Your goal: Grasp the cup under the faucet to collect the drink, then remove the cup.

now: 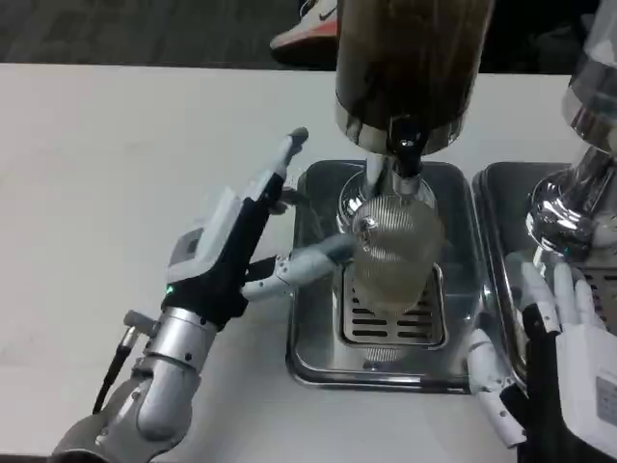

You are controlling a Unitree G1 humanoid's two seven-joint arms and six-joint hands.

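While the left hand (pixel 236 246) hangs released, the ribbed clear cup (pixel 393 253) stands under the faucet (pixel 405 154).

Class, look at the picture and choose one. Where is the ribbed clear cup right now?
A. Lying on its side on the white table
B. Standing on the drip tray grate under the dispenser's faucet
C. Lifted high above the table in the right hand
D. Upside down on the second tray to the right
B. The cup stands upright on the slotted grate of the drip tray, directly below the faucet.
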